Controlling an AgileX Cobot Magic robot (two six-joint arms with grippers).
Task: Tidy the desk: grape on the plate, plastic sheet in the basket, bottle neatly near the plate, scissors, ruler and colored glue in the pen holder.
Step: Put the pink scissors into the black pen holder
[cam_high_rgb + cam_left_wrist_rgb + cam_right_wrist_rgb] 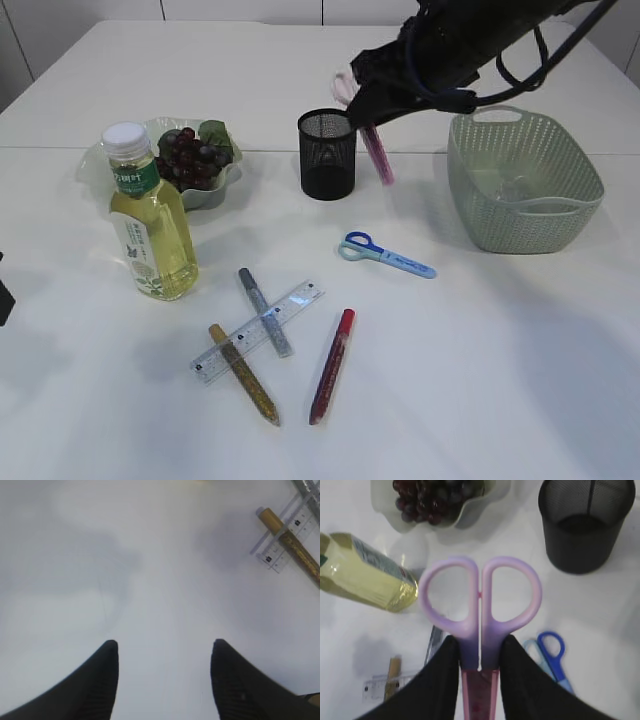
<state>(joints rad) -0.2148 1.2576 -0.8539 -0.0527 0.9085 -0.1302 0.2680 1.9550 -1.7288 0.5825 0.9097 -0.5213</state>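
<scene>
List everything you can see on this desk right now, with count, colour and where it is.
Bottle: one, yellow liquid, white cap, front left.
Grapes: one bunch, dark red, on the plate.
Plate: one, pale green, back left.
Pen holder: one, black mesh, centre back.
Basket: one, green, right.
Blue scissors: one, centre.
Ruler: one, clear, front, on top of two glue pens.
Glue pens: three; silver, gold, red, front.
Pink scissors: one, held beside the pen holder.
Right gripper: jaws shut on pink scissors.
Left gripper: jaws open, empty.
</scene>
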